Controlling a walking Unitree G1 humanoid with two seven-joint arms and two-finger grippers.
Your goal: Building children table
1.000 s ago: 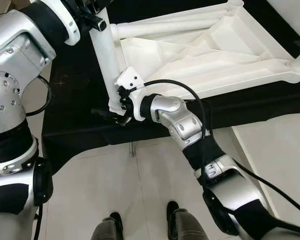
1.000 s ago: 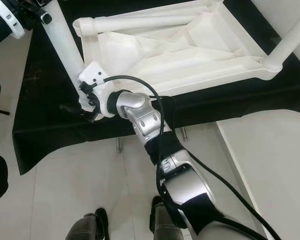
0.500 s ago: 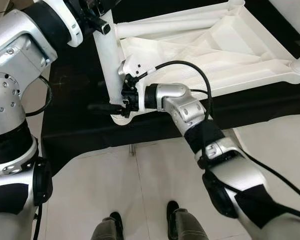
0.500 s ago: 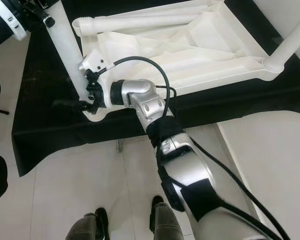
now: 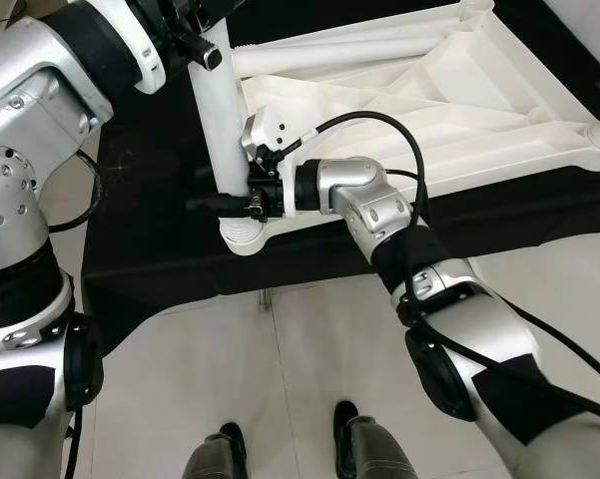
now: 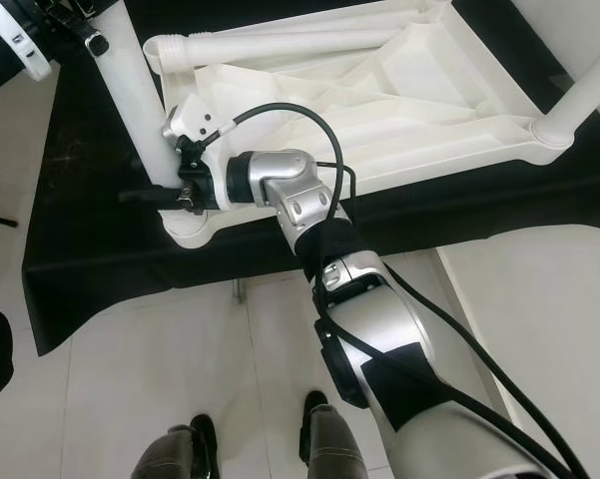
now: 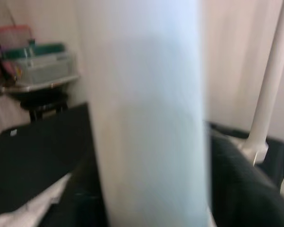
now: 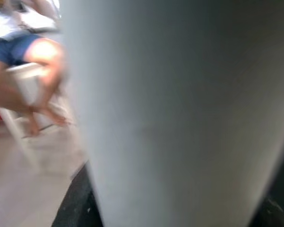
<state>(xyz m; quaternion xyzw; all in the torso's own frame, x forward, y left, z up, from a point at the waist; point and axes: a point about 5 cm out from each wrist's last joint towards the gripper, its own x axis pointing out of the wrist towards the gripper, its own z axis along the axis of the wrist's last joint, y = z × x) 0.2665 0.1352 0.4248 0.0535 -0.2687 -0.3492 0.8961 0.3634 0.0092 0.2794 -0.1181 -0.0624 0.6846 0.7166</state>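
The white table top (image 5: pixel 459 110) lies upside down on a black-covered surface (image 5: pixel 150 269). At its near left corner a white table leg (image 5: pixel 220 130) stands steeply tilted, its lower end (image 5: pixel 242 236) at that corner. My left gripper (image 5: pixel 195 35) is shut on the leg's upper part. My right gripper (image 5: pixel 220 203) clasps the leg just above its lower end, one black finger (image 6: pixel 140 197) reaching across it. Both wrist views look at the leg (image 7: pixel 146 113) (image 8: pixel 175 113) from very close.
Another leg (image 6: pixel 579 90) stands fitted at the top's right corner, and a third (image 6: pixel 280 42) lies along its far edge. Pale tiled floor (image 5: pixel 280 379) lies before the black surface. A person (image 8: pixel 19 52) sits on a white chair behind.
My right gripper has swung up from under the leg's end and turned level, and its fingers now lie across the leg. The table top's rounded corner now shows below the gripper.
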